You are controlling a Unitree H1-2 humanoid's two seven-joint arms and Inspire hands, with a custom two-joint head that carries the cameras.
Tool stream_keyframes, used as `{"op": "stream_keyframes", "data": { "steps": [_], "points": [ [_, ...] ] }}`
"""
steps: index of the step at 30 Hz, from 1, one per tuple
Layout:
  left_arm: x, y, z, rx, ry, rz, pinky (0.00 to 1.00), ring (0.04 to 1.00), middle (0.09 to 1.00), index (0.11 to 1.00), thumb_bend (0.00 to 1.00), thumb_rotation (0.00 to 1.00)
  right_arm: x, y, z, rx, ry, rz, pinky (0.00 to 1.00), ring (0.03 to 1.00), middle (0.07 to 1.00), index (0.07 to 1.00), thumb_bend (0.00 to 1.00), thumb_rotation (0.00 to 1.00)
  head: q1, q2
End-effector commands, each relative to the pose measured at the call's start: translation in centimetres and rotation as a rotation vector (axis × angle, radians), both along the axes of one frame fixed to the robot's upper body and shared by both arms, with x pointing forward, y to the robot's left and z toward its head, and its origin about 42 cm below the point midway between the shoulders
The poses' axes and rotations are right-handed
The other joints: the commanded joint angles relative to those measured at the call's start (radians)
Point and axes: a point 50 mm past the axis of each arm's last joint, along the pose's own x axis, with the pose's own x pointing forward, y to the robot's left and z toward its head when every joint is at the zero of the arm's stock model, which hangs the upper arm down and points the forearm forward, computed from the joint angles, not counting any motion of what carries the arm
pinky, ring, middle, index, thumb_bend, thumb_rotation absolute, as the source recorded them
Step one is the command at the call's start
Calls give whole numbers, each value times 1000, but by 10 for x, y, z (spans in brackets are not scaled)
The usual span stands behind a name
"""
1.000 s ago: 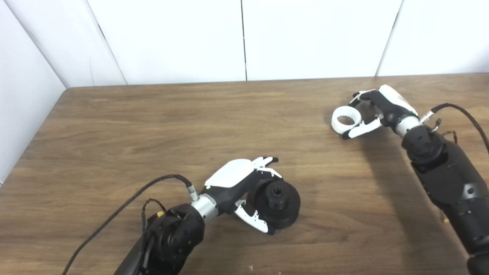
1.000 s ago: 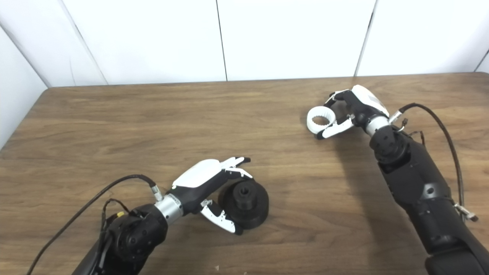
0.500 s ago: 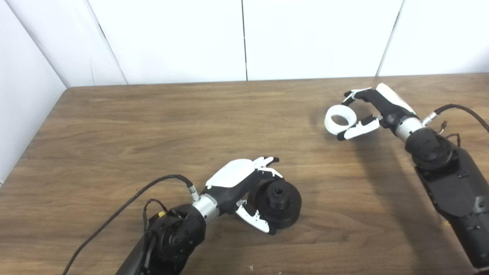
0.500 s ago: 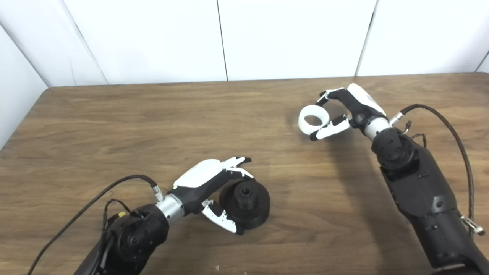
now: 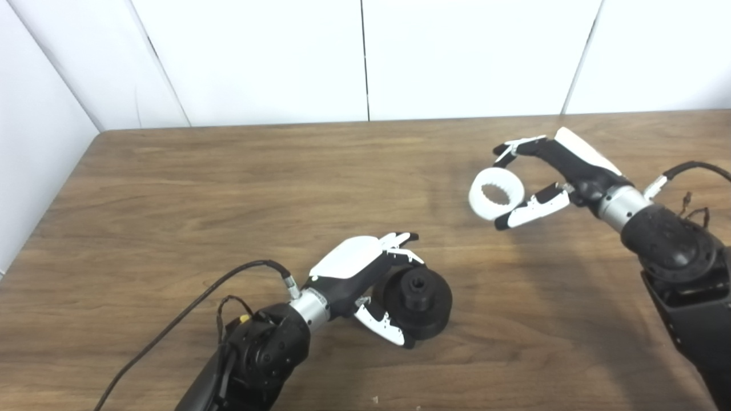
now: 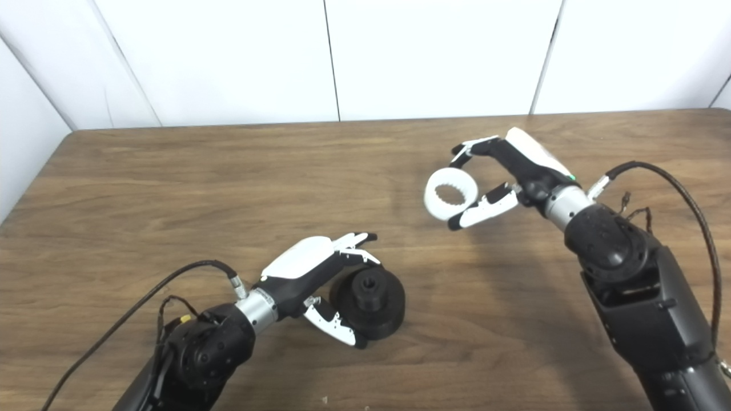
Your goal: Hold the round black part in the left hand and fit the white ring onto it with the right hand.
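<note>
Right hand [image 5: 562, 171] carried white ring [image 5: 496, 193] leftward, fingers pinching

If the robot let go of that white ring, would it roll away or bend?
The white ring looks like stiff plastic: it keeps a clean round shape while pinched in the right hand, so it probably won't bend. Being round and thin-walled, it is likely light and might roll if it landed on edge. Its smooth outside could be a bit slippery.

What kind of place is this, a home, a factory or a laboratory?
Most likely a robot test bench in a laboratory. A bare wooden table stands inside plain white panel walls. Only two parts are there: a round black part in the left hand and a white ring in the right hand.
</note>
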Motion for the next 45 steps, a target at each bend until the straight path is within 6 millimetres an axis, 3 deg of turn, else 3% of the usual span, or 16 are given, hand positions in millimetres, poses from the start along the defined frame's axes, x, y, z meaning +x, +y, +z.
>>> {"op": "stream_keyframes", "data": {
  "steps": [1, 13, 34, 45],
  "points": [
    [5, 1, -4, 27, 14, -1, 941, 1000, 995, 701, 856, 198, -7, 8, 25, 0, -67, 48, 909, 926, 827, 487, 524, 154, 1, 1],
    [8, 1, -1, 21, 6, 7, 929, 1000, 992, 702, 863, 183, -37, 33, 27, 12, -53, 150, 887, 929, 842, 488, 524, 155, 1, 6],
    [10, 0, 2, 28, 3, 9, 939, 1000, 992, 694, 856, 179, -51, 56, 19, 7, -3, 245, 879, 941, 841, 488, 524, 158, 2, 14],
    [10, -3, 4, 23, 7, 11, 930, 1000, 992, 696, 859, 173, -53, 65, 4, -23, 43, 293, 860, 951, 841, 488, 524, 159, 17, 21]
  ]
}}
